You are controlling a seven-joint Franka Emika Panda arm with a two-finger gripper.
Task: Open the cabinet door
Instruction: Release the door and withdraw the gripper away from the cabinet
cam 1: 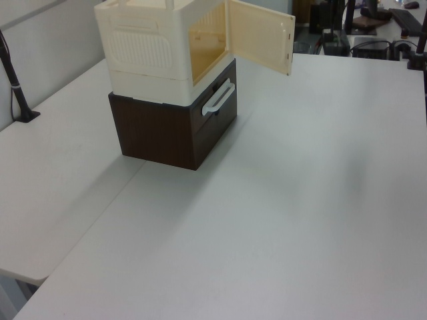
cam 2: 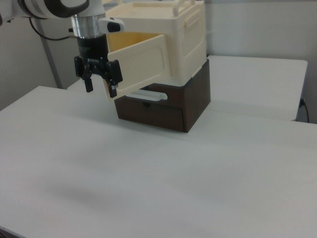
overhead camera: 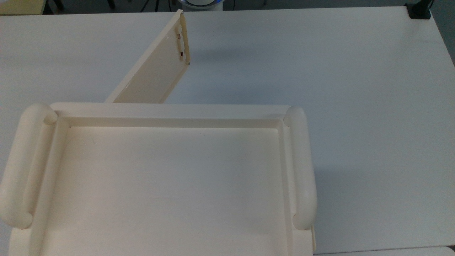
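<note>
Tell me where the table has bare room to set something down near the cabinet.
The table lies bare in front of the brown lower cabinet, toward the left view's bottom and right. In the top view, everything right of the cabinet door is bare too. It is tight at the door's free edge, where the gripper hangs open beside it.
</note>
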